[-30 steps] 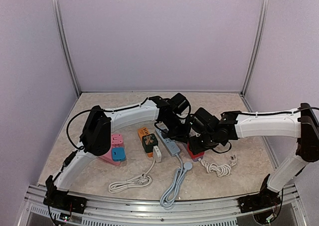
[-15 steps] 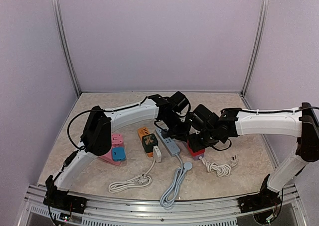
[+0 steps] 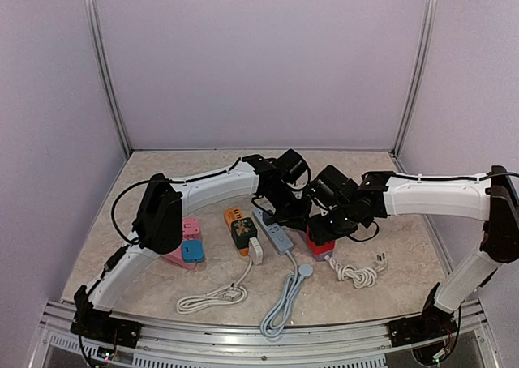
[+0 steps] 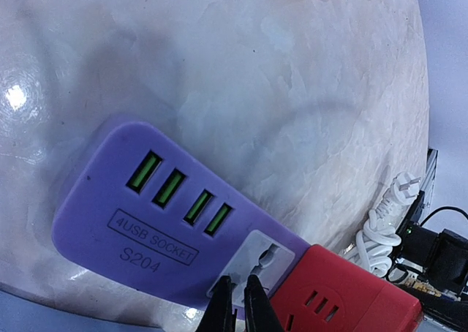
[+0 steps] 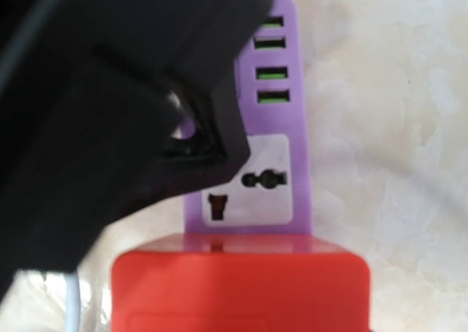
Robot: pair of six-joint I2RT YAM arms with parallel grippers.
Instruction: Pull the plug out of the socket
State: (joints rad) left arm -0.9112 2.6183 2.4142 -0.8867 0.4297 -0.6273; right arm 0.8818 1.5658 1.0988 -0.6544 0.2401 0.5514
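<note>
A red plug block (image 4: 344, 295) is seated against the end of a purple USB socket strip (image 4: 146, 222) lying flat on the table. My left gripper (image 4: 240, 303) is shut, its tips pressed down on the strip's white outlet face (image 4: 267, 259) right beside the red plug. In the right wrist view the red plug (image 5: 241, 288) fills the bottom and the purple socket strip (image 5: 301, 112) extends beyond it, while the left gripper's dark body (image 5: 110, 112) covers the left. Seen from above, my right gripper (image 3: 324, 226) grips the red plug (image 3: 320, 242).
Left of the grippers lie a grey power strip (image 3: 276, 234), an orange strip carrying a black adapter (image 3: 242, 230), and a pink socket with a blue adapter (image 3: 188, 246). White cables (image 3: 212, 297) trail toward the front. A coiled white cord (image 3: 357, 272) lies right of the red plug.
The right gripper and the red plug have shifted slightly toward the back of the table. The left gripper has stayed pressed on the purple socket strip.
</note>
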